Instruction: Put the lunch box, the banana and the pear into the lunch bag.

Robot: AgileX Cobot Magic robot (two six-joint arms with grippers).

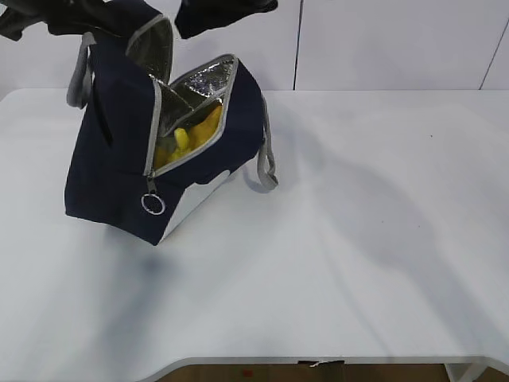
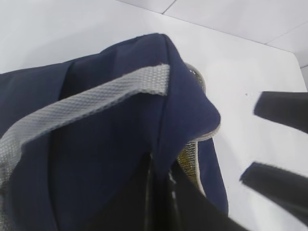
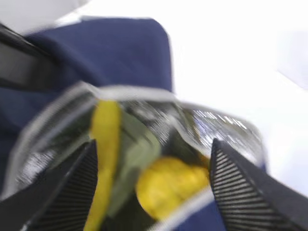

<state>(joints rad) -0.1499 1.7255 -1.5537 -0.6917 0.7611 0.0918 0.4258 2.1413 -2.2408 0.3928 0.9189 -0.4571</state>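
Note:
The navy lunch bag [image 1: 111,167] stands tilted at the table's back left, its zipped top open and the foil lining showing. My left gripper [image 1: 119,22] is shut on the bag's top fabric [image 2: 96,159] and holds it up; its jaws are closed over the cloth [image 2: 161,192]. My right gripper [image 3: 154,144] is open and empty just above the opening, also at the top of the exterior view [image 1: 219,14]. Inside lie the banana [image 3: 106,139], the sage-green lid of the lunch box [image 3: 137,149] and the pear [image 3: 168,190]. Yellow fruit shows through the opening [image 1: 183,142].
The white table [image 1: 358,239] stretches to the right and front of the bag. The zipper's ring pull [image 1: 153,204] hangs at the bag's front. A grey strap handle [image 1: 266,163] droops on its right side. A white wall stands behind.

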